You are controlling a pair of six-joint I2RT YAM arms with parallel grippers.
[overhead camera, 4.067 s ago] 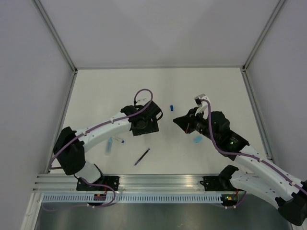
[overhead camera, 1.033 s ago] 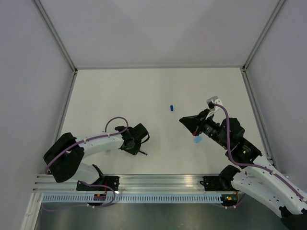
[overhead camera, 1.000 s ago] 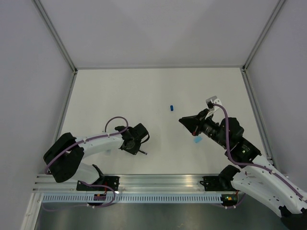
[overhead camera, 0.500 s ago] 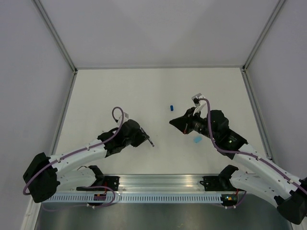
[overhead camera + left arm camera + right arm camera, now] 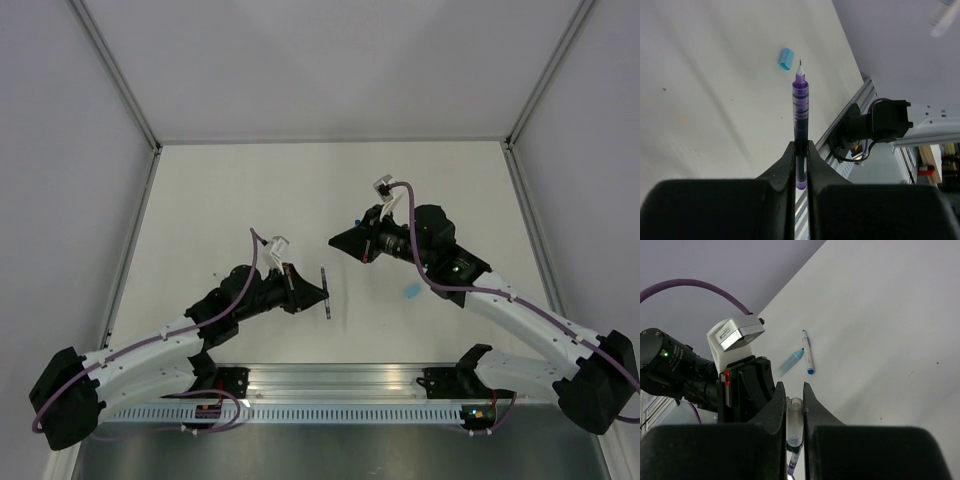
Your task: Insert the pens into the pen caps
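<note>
Seen from above, two arms reach toward the middle of a white table (image 5: 250, 190). The left gripper (image 5: 312, 293) is clamped on a purple pen (image 5: 325, 293), which looks dark from this height and sits crosswise at the fingertips. In the left wrist view, the fingers (image 5: 790, 160) pinch the pen near its middle, and its fine tip points away from the camera. A light blue cap (image 5: 785, 58) lies on the table past the tip, apart from it. From above, this cap is to the right of both grippers, near the right arm.

The right gripper (image 5: 340, 240) is just beyond the pen, facing left. Its wrist view shows the fingers (image 5: 777, 400) closed on a small cap (image 5: 795, 422), pale and bluish, with its open end facing outward. Farther off in that view, a white pen (image 5: 808, 354) with a blue end lies on the table. A light blue piece (image 5: 790, 361) lies just beside it; I cannot tell what it is.
</note>
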